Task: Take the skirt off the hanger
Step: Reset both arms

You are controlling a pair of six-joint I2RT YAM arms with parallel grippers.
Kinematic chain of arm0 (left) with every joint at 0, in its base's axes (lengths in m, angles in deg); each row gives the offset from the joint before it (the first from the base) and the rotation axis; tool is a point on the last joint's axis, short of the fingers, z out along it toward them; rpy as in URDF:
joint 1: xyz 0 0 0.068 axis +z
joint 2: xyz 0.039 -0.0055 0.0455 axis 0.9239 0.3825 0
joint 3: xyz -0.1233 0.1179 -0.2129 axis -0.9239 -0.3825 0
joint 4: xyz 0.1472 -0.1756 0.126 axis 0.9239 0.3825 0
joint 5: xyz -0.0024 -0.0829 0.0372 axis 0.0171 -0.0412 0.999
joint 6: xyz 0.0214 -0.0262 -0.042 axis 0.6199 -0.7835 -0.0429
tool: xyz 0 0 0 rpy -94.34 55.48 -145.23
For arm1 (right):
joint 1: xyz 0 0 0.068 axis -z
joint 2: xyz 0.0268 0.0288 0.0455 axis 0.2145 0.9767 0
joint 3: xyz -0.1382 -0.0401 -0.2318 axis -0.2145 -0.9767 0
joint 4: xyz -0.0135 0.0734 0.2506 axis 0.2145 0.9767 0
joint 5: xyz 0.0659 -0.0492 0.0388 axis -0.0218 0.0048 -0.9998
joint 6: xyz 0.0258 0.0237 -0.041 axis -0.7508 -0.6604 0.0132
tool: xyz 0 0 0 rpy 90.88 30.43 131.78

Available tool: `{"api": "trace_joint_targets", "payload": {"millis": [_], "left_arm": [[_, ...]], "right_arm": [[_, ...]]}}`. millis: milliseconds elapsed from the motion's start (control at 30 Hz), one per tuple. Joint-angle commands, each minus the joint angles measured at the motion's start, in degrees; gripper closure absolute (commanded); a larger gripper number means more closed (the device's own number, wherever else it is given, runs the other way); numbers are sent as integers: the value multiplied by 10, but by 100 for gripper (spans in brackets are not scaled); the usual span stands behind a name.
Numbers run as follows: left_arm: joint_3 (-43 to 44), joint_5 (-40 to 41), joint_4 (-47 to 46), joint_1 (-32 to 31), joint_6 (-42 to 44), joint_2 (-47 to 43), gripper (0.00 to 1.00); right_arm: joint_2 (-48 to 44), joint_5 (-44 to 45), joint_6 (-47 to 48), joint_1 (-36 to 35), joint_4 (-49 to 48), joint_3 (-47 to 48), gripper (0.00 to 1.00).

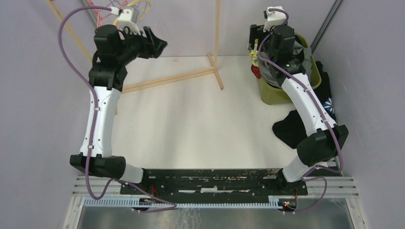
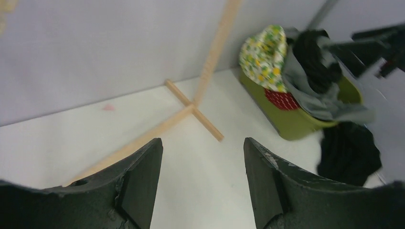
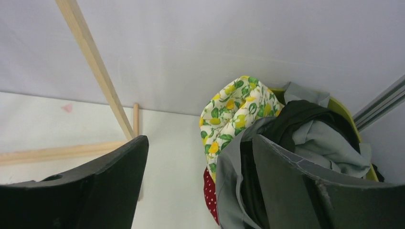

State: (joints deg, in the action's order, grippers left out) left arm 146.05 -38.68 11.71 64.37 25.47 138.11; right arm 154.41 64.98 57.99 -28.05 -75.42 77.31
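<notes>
A green bin (image 1: 272, 93) at the back right holds a heap of garments: a lemon-print cloth (image 3: 234, 109), a red dotted one (image 3: 209, 191), grey cloth (image 3: 315, 143) and black cloth. I cannot tell which of them is the skirt. Hangers are partly in view at the back left. My right gripper (image 3: 199, 138) hangs open just above the bin's left side, with the lemon print and the grey cloth's edge below the gap. My left gripper (image 2: 203, 143) is raised at the back left (image 1: 160, 45), open, with a wooden bar and the table below it.
A wooden rack (image 1: 167, 78) has its foot bars on the table at the back and an upright post (image 2: 210, 62) against the wall. A black garment (image 1: 289, 129) lies on the table in front of the bin. Walls close in on both sides.
</notes>
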Motion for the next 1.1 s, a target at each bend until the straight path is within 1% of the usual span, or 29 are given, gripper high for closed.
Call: {"api": "trace_joint_targets", "payload": {"millis": [0, 33, 133, 167, 233, 300, 367, 433, 500, 567, 600, 767, 933, 1067], "left_arm": [[-93, -18, -40, -61, 43, -56, 30], [-119, -7, -46, -66, 42, -67, 29], [-178, 35, -42, -75, 49, -85, 23], [-193, 47, -39, -79, 55, -91, 20], [-222, 80, -36, -84, 63, -97, 8], [-244, 102, -37, -86, 65, -98, 4], [-264, 123, -47, -89, 55, -96, 1], [-285, 130, -60, -94, 42, -97, 1], [-305, 132, -73, -98, 27, -95, 1], [-319, 139, -80, -105, 20, -93, 1], [-324, 144, -82, -106, 19, -91, 1], [-326, 158, -82, -114, 40, -80, 1], [-324, 179, -83, -115, 42, -75, 1], [-324, 180, -85, -115, 45, -76, 1]], "right_arm": [[-45, -14, 5, -1, 15, -11, 3], [-49, -12, 5, -2, 27, -14, 0], [-65, -12, -4, -2, 51, -43, 0], [-73, -18, -2, -2, 56, -57, 0], [-87, -25, -4, -2, 67, -82, 0], [-99, -44, -11, -3, 94, -100, 0], [-118, -49, -31, -4, 92, -135, 0], [-142, -13, -81, -8, 92, -176, 0], [-162, 30, -144, -12, 112, -207, 0], [-180, 94, -211, -18, 144, -223, 0], [-186, 110, -225, -21, 158, -226, 1], [-196, 129, -216, -25, 156, -241, 0], [-183, 127, -215, -32, 155, -230, 0], [-168, 130, -195, -33, 143, -222, 0]]}}
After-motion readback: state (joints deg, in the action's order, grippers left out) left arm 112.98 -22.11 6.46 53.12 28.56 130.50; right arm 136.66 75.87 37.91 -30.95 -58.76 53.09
